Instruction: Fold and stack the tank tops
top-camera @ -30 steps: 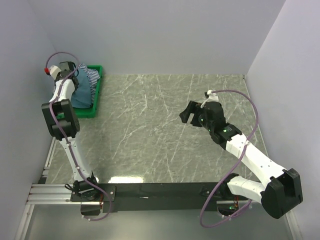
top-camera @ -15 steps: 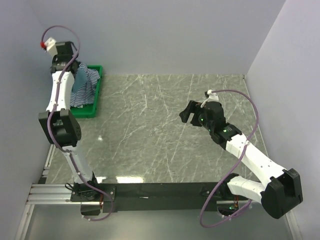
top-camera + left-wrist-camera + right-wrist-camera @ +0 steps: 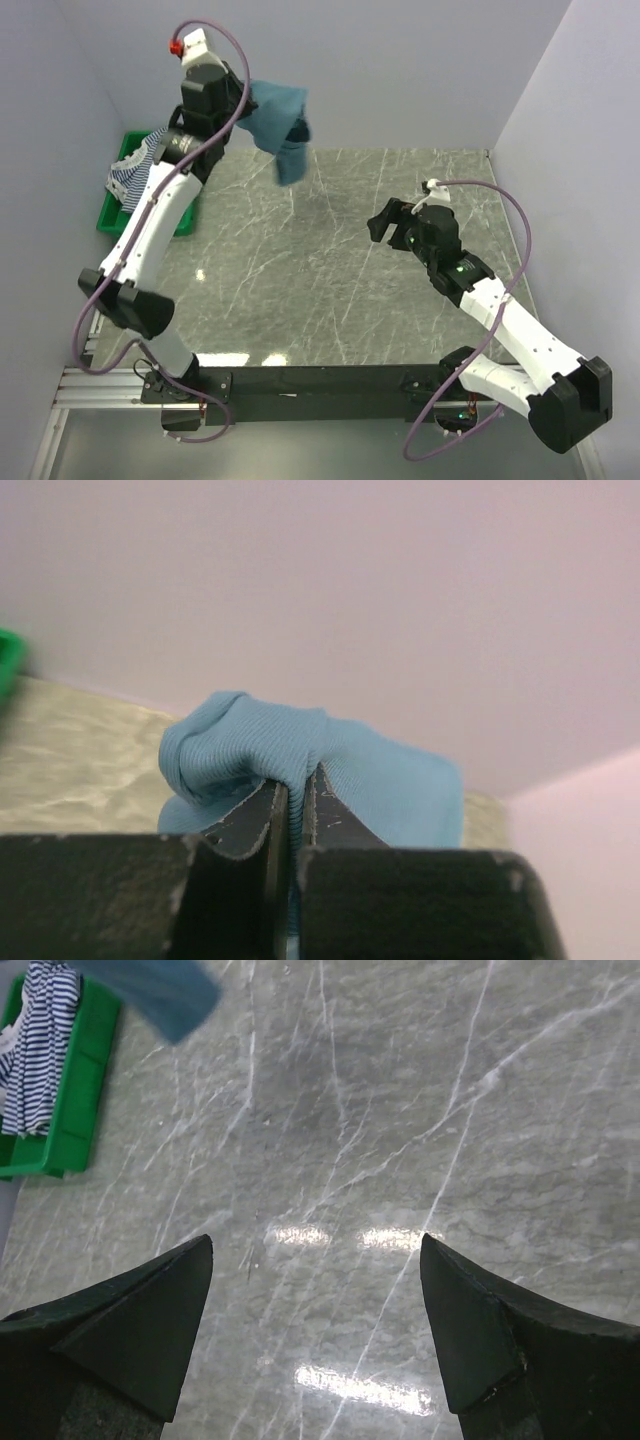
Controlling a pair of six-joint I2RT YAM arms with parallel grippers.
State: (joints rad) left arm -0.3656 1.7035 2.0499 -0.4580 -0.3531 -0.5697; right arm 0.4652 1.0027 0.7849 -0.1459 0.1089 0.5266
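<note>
My left gripper (image 3: 245, 100) is shut on the teal-blue tank top (image 3: 284, 125) and holds it high in the air over the table's far left part. The cloth hangs bunched from the jaws; in the left wrist view the teal-blue tank top (image 3: 340, 770) is pinched between the two fingers. A tank top with thin blue-and-white stripes (image 3: 133, 175) lies in the green bin (image 3: 112, 216) at the far left; it also shows in the right wrist view (image 3: 40, 1050). My right gripper (image 3: 385, 222) is open and empty above the table's right half. No black-and-white top is visible.
The grey marble table (image 3: 320, 280) is walled on the left, the back and the right. The green bin (image 3: 75, 1100) stands at the far left edge. The arm bases stand on a black rail (image 3: 320, 382) at the near edge.
My left gripper has lifted the teal-blue tank top out of the bin and swung it up and right over the table. The bin has not moved. The right arm has moved slightly.
</note>
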